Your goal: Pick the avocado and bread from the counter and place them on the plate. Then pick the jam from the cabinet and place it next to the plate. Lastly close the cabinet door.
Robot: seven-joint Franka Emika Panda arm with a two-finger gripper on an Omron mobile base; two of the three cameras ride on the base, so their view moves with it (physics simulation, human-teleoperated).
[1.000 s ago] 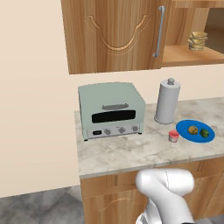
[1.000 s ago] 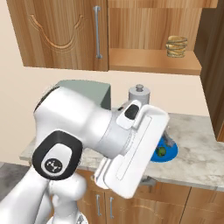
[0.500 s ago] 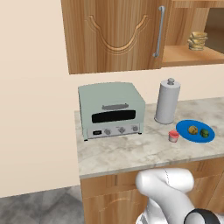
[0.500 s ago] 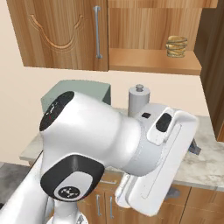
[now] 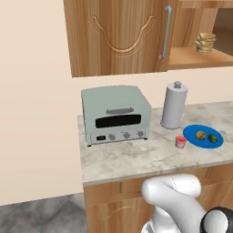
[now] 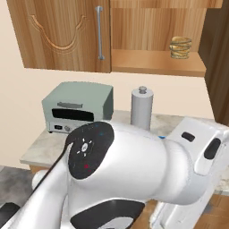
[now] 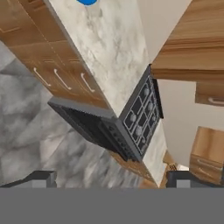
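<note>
tool [image 7: 109,177], fingers spread apart, points past the counter [image 7: 111,48] end, the plate [image 7: 87,1] off to the side.

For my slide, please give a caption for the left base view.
Avocado and bread on the blue plate, jam beside it, cabinet open.
</note>
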